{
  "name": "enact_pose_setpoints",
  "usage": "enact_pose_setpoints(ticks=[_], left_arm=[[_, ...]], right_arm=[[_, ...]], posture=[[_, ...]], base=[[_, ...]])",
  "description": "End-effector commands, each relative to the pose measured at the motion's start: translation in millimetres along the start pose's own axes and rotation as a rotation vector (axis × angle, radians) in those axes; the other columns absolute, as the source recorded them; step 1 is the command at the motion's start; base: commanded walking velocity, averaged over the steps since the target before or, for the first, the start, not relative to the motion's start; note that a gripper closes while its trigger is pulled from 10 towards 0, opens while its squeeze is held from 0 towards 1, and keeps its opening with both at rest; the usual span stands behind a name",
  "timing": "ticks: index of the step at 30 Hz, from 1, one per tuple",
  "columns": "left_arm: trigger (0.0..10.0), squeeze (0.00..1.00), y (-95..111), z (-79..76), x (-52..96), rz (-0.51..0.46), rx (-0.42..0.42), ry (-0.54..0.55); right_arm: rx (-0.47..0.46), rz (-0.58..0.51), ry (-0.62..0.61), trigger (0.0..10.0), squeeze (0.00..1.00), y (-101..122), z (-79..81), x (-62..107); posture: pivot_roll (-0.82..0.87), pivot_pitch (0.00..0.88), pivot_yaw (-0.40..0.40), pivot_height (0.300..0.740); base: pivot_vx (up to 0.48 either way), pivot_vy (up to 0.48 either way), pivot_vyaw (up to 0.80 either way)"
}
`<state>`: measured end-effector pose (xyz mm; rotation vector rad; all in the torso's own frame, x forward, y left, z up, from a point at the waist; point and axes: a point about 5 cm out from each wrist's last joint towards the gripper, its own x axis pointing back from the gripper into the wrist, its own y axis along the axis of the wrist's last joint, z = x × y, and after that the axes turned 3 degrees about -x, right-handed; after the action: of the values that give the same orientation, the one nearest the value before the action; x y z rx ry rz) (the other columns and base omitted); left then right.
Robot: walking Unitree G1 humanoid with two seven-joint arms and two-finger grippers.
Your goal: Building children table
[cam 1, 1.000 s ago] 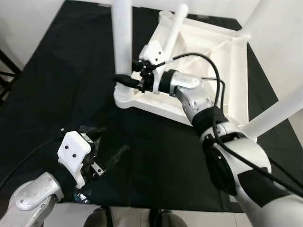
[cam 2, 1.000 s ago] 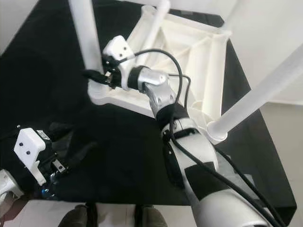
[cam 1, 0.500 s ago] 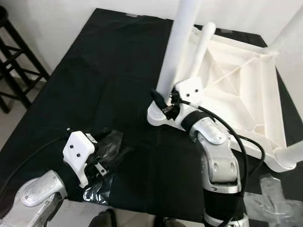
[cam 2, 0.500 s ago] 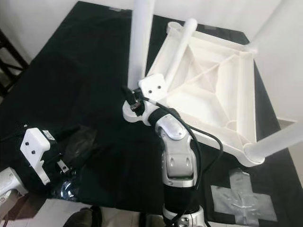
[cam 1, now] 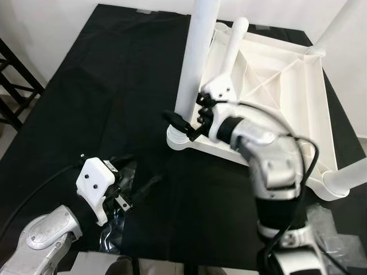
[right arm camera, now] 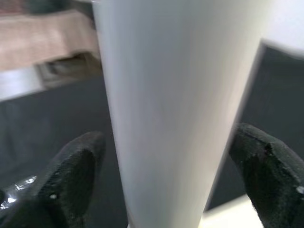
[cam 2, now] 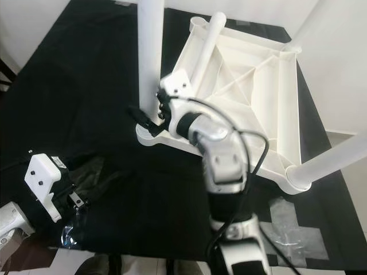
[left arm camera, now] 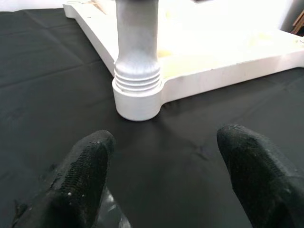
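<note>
A white children's table (cam 1: 314,86) lies upside down on a black cloth, with its legs pointing up. My right gripper (cam 1: 182,125) is at the near-left leg (cam 1: 195,63), just above the leg's ribbed socket (left arm camera: 137,90). Both fingers stand open around that leg; the right wrist view has the leg (right arm camera: 175,109) between the fingertips (right arm camera: 76,175). My left gripper (cam 1: 135,192) hovers low over the cloth's front left, open and holding nothing. It points toward the same socket.
Two more legs stand at other corners: far right (cam 1: 338,23), near right (cam 1: 350,175). A crumpled clear plastic bag (cam 1: 114,229) lies under the left gripper. Grey tape (cam 2: 292,229) marks the cloth. A dark rack (cam 1: 11,86) stands off the left edge.
The head camera has shifted, so the whole scene sits differently. My right gripper stays on the near-left leg while its wrist has turned. The left arm holds its place.
</note>
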<state>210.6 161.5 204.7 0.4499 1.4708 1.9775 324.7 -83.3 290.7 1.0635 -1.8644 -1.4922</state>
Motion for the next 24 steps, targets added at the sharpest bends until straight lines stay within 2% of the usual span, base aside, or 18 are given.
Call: enact_pose_setpoints(ticks=[1, 2, 3, 4, 5, 6, 7, 10, 14, 20, 21, 22, 23, 24], left_arm=[[10.0, 0.00, -3.0, -4.2, 0.1, 0.005, 0.013, -0.013], [10.0, 0.00, -3.0, -4.2, 0.1, 0.005, 0.013, -0.013], [10.0, 0.00, -3.0, -4.8, -0.2, 0.003, 0.014, -0.015], [10.0, 0.00, -3.0, -4.8, -0.2, 0.003, 0.014, -0.015], [10.0, 0.00, -2.8, -5.5, -0.2, 0.002, 0.015, -0.017], [10.0, 0.00, -2.8, -5.5, -0.2, 0.002, 0.015, -0.017], [10.0, 0.00, -1.9, -5.7, 0.2, 0.001, 0.014, -0.019], [10.0, 0.00, -1.4, -5.6, 0.7, 0.001, 0.012, -0.020], [10.0, 0.00, -1.8, -6.7, 1.5, 0.007, 0.009, -0.024], [10.0, 0.00, -1.8, -6.4, 2.7, 0.013, 0.004, -0.024], [10.0, 0.00, -1.7, -6.3, 3.0, 0.014, 0.003, -0.022], [10.0, 0.00, -1.7, -6.3, 3.0, 0.014, 0.003, -0.022], [10.0, 0.00, -1.7, -6.5, 3.3, 0.015, 0.003, -0.020], [10.0, 0.00, -1.7, -6.5, 3.3, 0.015, 0.003, -0.020]], right_arm=[[0.018, 0.015, 0.129, 10.0, 0.34, -7.6, 5.2, 0.6], [0.018, 0.015, 0.129, 10.0, 0.34, -7.6, 5.2, 0.6], [0.058, 0.022, 0.199, 10.0, 0.00, -10.0, 5.6, 1.8], [0.058, 0.022, 0.199, 10.0, 0.00, -10.0, 5.6, 1.8], [0.056, 0.015, 0.292, 10.0, 0.00, -10.8, 5.1, 2.9], [0.056, 0.015, 0.292, 10.0, 0.00, -10.8, 5.1, 2.9], [0.036, 0.017, 0.439, 10.0, 0.00, -12.7, -0.5, 3.7], [0.046, 0.045, 0.510, 10.0, 0.00, -15.9, -7.3, 0.9], [0.045, 0.060, 0.568, 10.0, 0.00, -17.1, -15.2, -8.6], [0.067, 0.070, 0.574, 9.8, 0.00, -17.1, -20.9, -20.3], [0.059, 0.070, 0.577, 1.1, 0.00, -17.7, -22.5, -22.6], [0.059, 0.070, 0.577, 1.1, 0.00, -17.7, -22.5, -22.6], [0.057, 0.081, 0.589, 0.0, 0.00, -20.2, -22.9, -23.5], [0.057, 0.081, 0.589, 0.0, 0.00, -20.2, -22.9, -23.5]], posture=[[0.12, 0.283, -0.125, 0.740], [0.12, 0.283, -0.125, 0.740], [0.12, 0.282, -0.125, 0.740], [0.12, 0.282, -0.125, 0.740], [0.13, 0.281, -0.121, 0.740], [0.13, 0.281, -0.121, 0.740], [0.14, 0.276, -0.120, 0.740], [0.14, 0.273, -0.121, 0.740], [0.15, 0.274, -0.120, 0.740], [0.16, 0.279, -0.122, 0.740], [0.16, 0.283, -0.127, 0.740], [0.16, 0.283, -0.127, 0.740], [0.16, 0.286, -0.129, 0.740], [0.16, 0.286, -0.129, 0.740]], base=[[0.000, 0.000, 0.00], [0.000, 0.000, 0.00], [0.000, 0.000, 0.00], [0.000, 0.000, 0.00], [0.000, 0.000, 0.00], [0.000, 0.000, 0.00], [0.000, 0.000, 0.00], [0.000, 0.000, 0.00], [0.000, 0.000, 0.00], [0.000, 0.000, 0.00], [0.000, 0.000, 0.00], [0.000, 0.000, 0.00], [0.000, 0.000, 0.00], [0.000, 0.000, 0.00]])
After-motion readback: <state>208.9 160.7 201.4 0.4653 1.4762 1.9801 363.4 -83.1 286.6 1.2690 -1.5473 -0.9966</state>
